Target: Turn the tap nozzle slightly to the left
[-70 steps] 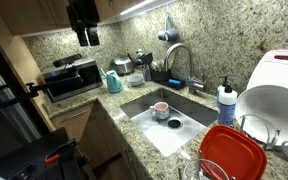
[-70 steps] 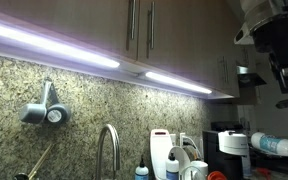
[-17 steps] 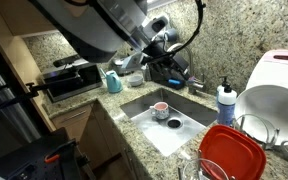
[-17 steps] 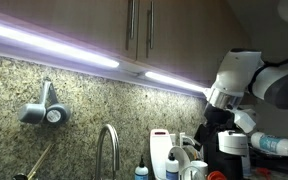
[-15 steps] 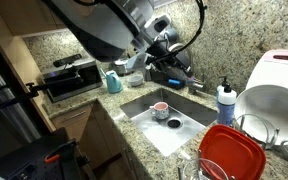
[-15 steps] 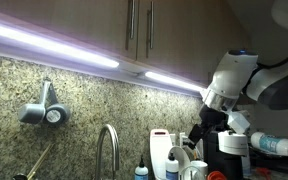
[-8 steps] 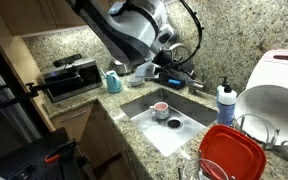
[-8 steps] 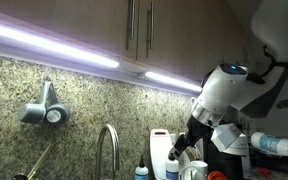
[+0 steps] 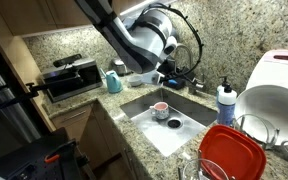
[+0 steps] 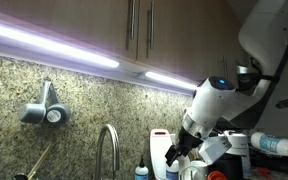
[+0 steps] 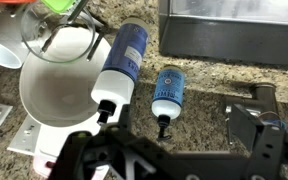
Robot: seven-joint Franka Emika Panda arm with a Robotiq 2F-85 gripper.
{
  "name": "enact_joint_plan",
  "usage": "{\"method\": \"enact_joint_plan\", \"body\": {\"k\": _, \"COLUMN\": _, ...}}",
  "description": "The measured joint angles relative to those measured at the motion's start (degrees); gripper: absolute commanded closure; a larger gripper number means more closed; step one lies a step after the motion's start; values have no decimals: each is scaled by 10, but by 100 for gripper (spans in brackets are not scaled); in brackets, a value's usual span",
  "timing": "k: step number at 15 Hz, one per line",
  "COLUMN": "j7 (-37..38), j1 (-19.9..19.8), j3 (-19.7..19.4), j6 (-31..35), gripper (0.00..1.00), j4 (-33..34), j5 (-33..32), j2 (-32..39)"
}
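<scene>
The tap nozzle (image 10: 107, 148) is a slim chrome gooseneck arch standing in front of the granite backsplash. In an exterior view my arm covers most of it behind the sink (image 9: 169, 125). My gripper (image 10: 176, 155) hangs to the right of the spout, apart from it. It also shows above the sink's back edge in an exterior view (image 9: 172, 73). In the wrist view my gripper (image 11: 169, 150) is open and empty, with its fingers wide apart over the granite counter. The tap's base and handle show at the right of the wrist view.
A black-capped soap bottle (image 11: 168, 93) and a larger blue-labelled bottle (image 11: 121, 62) lie below the wrist, beside a white bowl (image 11: 54, 85). A white cup (image 9: 161, 107) sits in the sink. A dish rack with white plates (image 9: 269, 105) and a red-lidded container (image 9: 229, 155) stand nearby.
My arm has come down and moved toward the tap, closer to the spout and the sink's back edge. The tap has not moved.
</scene>
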Motion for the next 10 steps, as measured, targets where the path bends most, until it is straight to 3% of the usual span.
{"method": "enact_joint_plan", "body": {"k": 10, "j7": 0, "j1": -1, "j3": 1, "j6": 0, "gripper": 0, "j4": 3, "j5": 0, "j2": 6}}
